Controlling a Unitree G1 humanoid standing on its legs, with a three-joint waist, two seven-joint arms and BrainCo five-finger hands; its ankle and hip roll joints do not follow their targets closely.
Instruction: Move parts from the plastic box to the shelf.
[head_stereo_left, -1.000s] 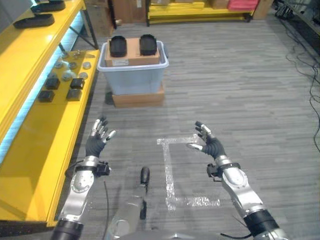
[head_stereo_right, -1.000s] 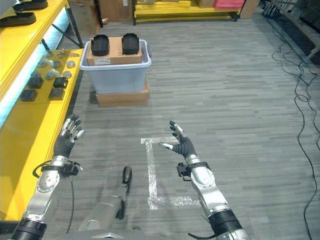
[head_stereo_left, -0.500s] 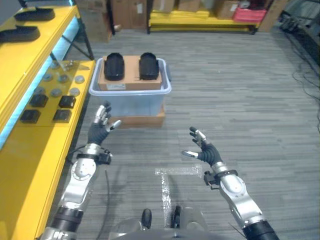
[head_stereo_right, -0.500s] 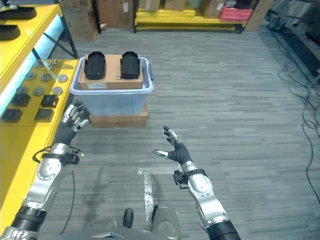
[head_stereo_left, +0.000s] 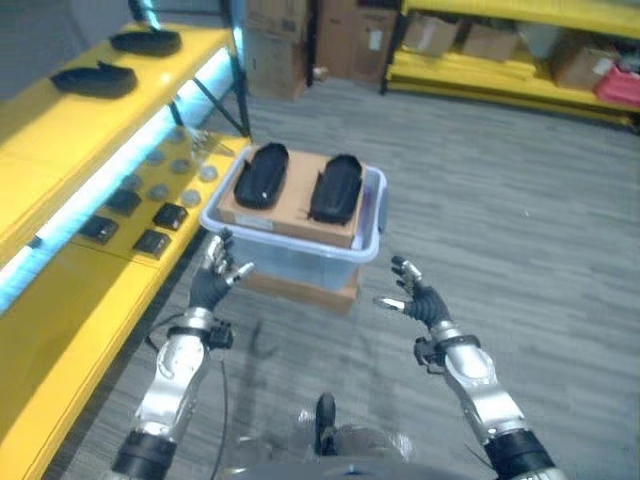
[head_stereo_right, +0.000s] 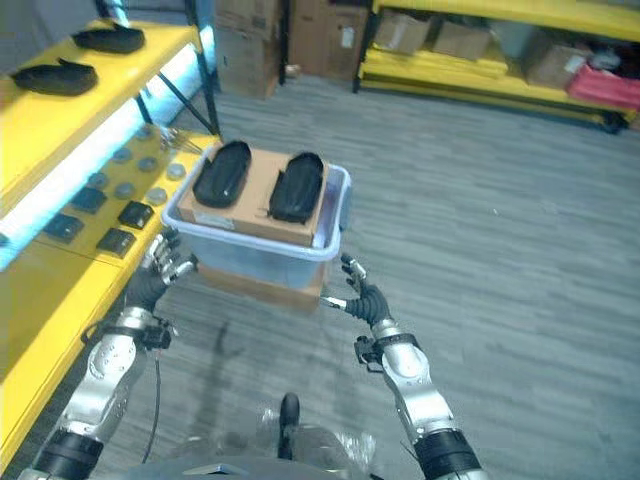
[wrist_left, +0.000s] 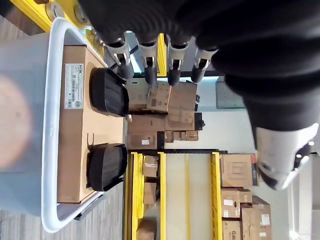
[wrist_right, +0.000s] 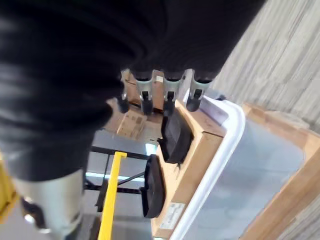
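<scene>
Two black parts (head_stereo_left: 300, 182) lie on a white-labelled — print unreadable — carton (head_stereo_right: 250, 205); both hands' fingers (head_stereo_left: 224, 262) spread, empty.

**Both hands raised and empty, fingers spread**

The left hand (head_stereo_left: 210, 285), with its silver dark-tipped fingers and dark ribbed cover, is reaching forward from the lower left on a silver-grey arm. Its fingers (wrist_left: 146, 56) are pointing straight ahead in a row, holding nothing, and the thumb is standing apart from them.

The right hand (head_stereo_left: 415, 298), of the same build, is coming in from the lower right, its forearm angling up and inward. Its fingers (wrist_right: 167, 95) are extending straight and slightly spread, the thumb is sticking out toward the left hand, and the palm is facing inward. The two hands are hanging well apart at about the same height.
</scene>
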